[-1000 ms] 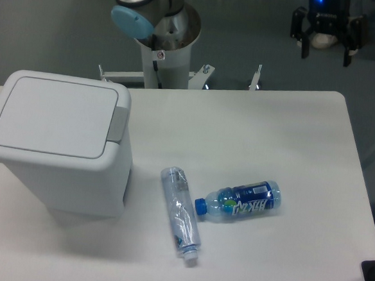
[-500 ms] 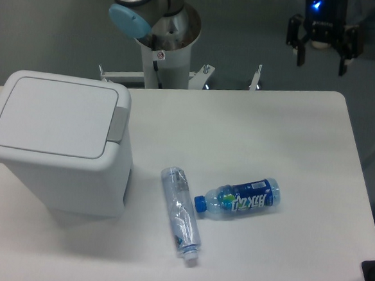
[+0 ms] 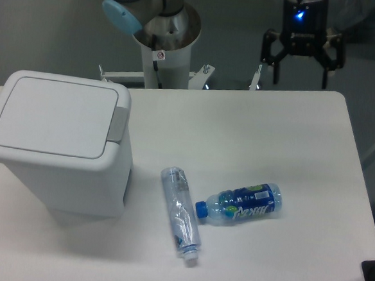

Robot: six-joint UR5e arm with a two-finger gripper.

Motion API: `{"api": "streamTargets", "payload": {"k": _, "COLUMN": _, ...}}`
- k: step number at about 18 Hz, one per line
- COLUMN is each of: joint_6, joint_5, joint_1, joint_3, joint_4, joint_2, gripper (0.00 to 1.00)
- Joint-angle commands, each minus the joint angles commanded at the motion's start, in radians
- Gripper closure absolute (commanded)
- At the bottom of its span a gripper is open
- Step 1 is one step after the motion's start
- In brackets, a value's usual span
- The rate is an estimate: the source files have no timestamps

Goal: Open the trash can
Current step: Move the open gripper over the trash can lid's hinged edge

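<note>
Bin sits at the left end of the worktop, its flat lid down and shut. One bin, one lid, and one darker grey tab on the lid's right edge. It looks like stiff, smooth, thin-walled plastic, big but probably light, so I'd guess a hard sideways shove could skid it along the worktop. That tab seems the place to work: pressed straight down it should release the lid, and the body's own footprint would take the load. Gripping the rounded walls looks a poor bet, as they are wide and slick.

Right of the bin lie two bottles, both on their sides. The clear crumpled one is nearer the bin, cap towards the near edge. The blue-labelled one lies just beside it, cap pointing left, and the two look close to touching at that cap.

Over the far edge of the worktop, well apart from the bin and to its right, hangs the single hand, released, its two fingers spread wide and pointing down, holding nothing.
</note>
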Motion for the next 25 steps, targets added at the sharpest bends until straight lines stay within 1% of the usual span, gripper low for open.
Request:
{"api": "streamTargets", "payload": {"k": 2, "joint_6": -0.143, "joint_5": -0.052, "joint_1": -0.051, "joint_3": 0.018, "joint_4": 0.014, "joint_2": -0.021, "gripper": 0.00}}
{"api": "streamTargets", "payload": {"k": 5, "joint_6": -0.333, "joint_5": -0.103, "joint_1": -0.100, "joint_3": 0.031, "joint_4": 0.021, "joint_2": -0.043, "gripper": 0.00}}
{"api": "streamTargets", "payload": {"k": 10, "joint_6": -0.501, "joint_5": -0.212, "joint_1": -0.164, "joint_3": 0.034, "joint_4": 0.034, "joint_2": -0.048, "gripper": 0.00}}
{"api": "streamTargets", "payload": {"k": 12, "joint_6": -0.530, "joint_5": -0.215, "joint_1": -0.199, "joint_3": 0.032, "joint_4": 0.035, "joint_2": -0.049, "gripper": 0.00}}
{"api": "streamTargets", "payload": {"k": 17, "joint_6": -0.544, "joint_5": -0.213, "joint_1": -0.288, "joint_3": 0.015, "joint_4": 0.038, "joint_2": -0.057, "gripper": 0.00}}
{"api": "streamTargets", "payload": {"k": 21, "joint_6": -0.545, "joint_5": -0.213, "joint_1": -0.336, "joint_3": 0.014, "joint_4": 0.043, "joint_2": -0.081, "gripper": 0.00}}
{"api": "streamTargets", "payload": {"k": 25, "joint_6": -0.545, "joint_5": -0.213, "joint_1": -0.356, "joint_3": -0.004, "joint_4": 0.043, "joint_2": -0.078, "gripper": 0.00}}
